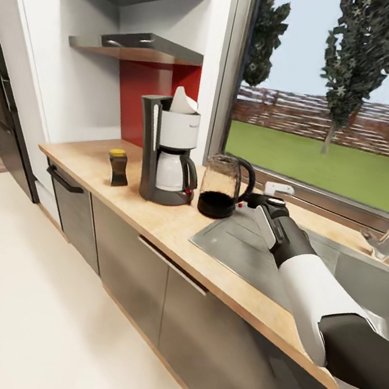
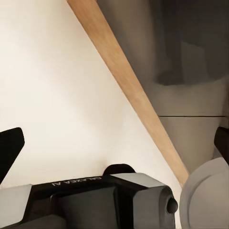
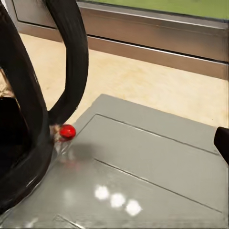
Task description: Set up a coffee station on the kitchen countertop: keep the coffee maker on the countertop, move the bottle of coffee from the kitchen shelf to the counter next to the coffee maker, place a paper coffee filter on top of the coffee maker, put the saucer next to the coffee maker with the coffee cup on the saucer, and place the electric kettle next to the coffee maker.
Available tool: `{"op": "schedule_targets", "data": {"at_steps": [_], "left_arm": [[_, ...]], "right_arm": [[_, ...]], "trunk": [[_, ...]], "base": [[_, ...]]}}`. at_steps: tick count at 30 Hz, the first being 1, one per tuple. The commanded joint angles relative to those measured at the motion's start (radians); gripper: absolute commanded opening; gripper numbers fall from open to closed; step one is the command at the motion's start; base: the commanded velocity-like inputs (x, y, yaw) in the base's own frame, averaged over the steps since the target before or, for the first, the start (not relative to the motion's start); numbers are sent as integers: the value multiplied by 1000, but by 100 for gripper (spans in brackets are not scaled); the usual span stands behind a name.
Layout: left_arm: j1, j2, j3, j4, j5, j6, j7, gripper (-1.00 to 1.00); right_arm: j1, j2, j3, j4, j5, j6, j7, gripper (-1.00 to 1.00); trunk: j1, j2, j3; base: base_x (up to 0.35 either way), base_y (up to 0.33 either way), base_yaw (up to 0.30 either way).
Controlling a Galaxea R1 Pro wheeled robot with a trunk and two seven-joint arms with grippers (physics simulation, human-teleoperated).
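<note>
Filter (image 1: 184,101), bottle (image 1: 118,166), kettle (image 1: 220,187) set by maker (image 1: 167,151); cup/saucer left; my R hand (image 1: 258,201) released at kettle's 3 o'clock.

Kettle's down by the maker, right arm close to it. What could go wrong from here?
1. The right gripper sits just beside the electric kettle's loop handle; a careless move might snag and tip it.
2. The kettle stands partly on the steel drainboard, possibly unstable.
3. A shove could knock the coffee maker and its paper coffee filter.
</note>
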Motion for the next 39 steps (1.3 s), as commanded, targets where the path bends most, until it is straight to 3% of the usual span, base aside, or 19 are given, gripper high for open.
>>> {"op": "schedule_targets", "data": {"at_steps": [1, 12, 13, 14, 18, 19, 20, 24, 26, 28, 29, 33, 39], "left_arm": [[0, 0, -5, 1, 2, -9, -1, 100], [-1, 0, -5, 0, 2, -9, 0, 100], [0, 0, -5, 0, 2, -9, 0, 100], [0, 0, -5, 0, 2, -9, 0, 100], [0, 0, -5, -1, 2, -9, 2, 100], [-1, 0, -5, -1, 2, -9, 3, 100], [0, 0, -5, -1, 2, -9, 3, 100], [-1, 0, -6, -1, 2, -9, 3, 100], [-1, 0, -6, -1, 2, -9, 1, 100], [-1, 0, -6, -1, 2, -9, 0, 100], [-1, 0, -6, -1, 2, -9, -1, 100], [-1, 0, -6, -1, 2, -9, 1, 100], [-1, 0, -6, -1, 2, -9, 5, 100]], "right_arm": [[-1, -1, 5, -1, -10, 3, -9, 100], [0, -1, 7, -25, -14, 2, 25, 100], [1, -1, 7, -46, -15, 2, 70, 100], [16, -2, 7, -124, -15, 6, 241, 100], [60, -12, 6, -247, -15, 20, 457, 100], [139, -18, 6, -393, -16, 61, 658, 100], [160, -18, 6, -431, -17, 69, 705, 100], [192, -16, 7, -480, -42, 78, 794, 100], [214, -12, 9, -496, -86, 81, 878, 100], [220, -10, 12, -500, -100, 82, 924, 100], [227, -4, 54, -504, -115, 82, 991, 100], [231, -2, 109, -507, -124, 81, 1030, 100], [277, 0, 137, -504, -127, 81, 1072, 100]], "trunk": [[-1, -1, -1], [-1, -1, -1], [-1, -1, -1], [-1, -1, -1], [-1, -1, -1], [-1, -1, -1], [-1, -1, -1], [-1, -1, -1], [-1, -1, -1], [-1, -1, -1], [-1, -1, -1], [-1, -1, -1], [-1, -1, -1]], "base": [[-332, 0, 0], [-236, 0, 0], [-45, 0, 0], [-19, 0, 0], [-10, 0, 0], [-2, 0, 0], [-1, 0, 0], [0, 0, 0], [0, 0, 0], [0, 0, 0], [0, 81, 0], [0, 195, 0], [0, 216, 0]]}}
